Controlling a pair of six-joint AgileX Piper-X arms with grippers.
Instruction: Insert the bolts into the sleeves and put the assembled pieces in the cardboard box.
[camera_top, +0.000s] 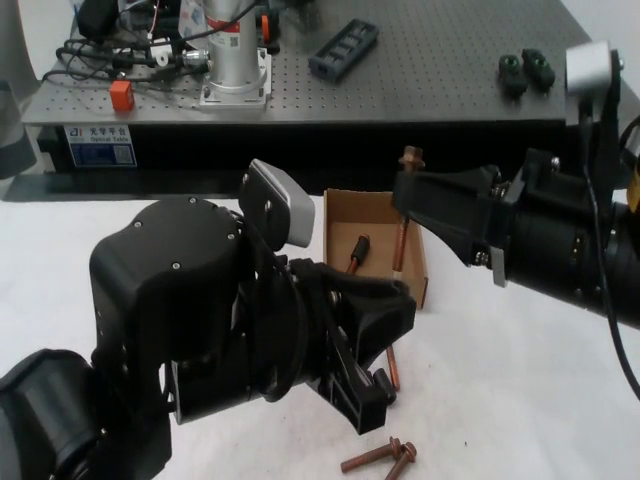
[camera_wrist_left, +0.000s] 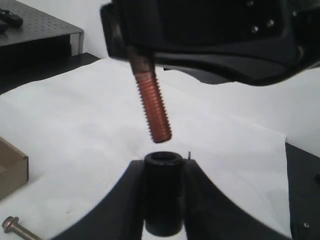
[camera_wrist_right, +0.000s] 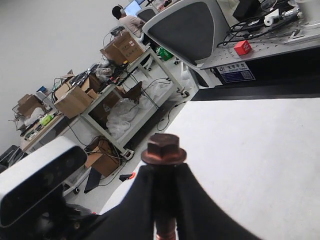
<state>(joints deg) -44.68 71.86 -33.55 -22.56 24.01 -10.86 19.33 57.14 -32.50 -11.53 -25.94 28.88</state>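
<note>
My left gripper (camera_wrist_left: 162, 172) is shut on a black sleeve (camera_wrist_left: 162, 200), held upright with its open bore facing up. Just above that bore hangs the threaded tip of a copper bolt (camera_wrist_left: 154, 107), a small gap apart and slightly tilted. My right gripper (camera_wrist_right: 163, 175) is shut on this bolt just under its hex head (camera_wrist_right: 163, 149). In the high view the right gripper (camera_top: 405, 200) holds the bolt (camera_top: 401, 240) over the cardboard box (camera_top: 340, 215), beside the left gripper (camera_top: 385, 300). One assembled piece (camera_top: 358, 250) lies in the box.
Two loose bolts (camera_top: 380, 457) lie on the white sheet near the front, and another copper shaft (camera_top: 393, 368) shows below the left gripper. A perforated metal bench (camera_top: 450, 60) at the back carries a black tray (camera_top: 343, 48), an orange block (camera_top: 121, 95) and cables.
</note>
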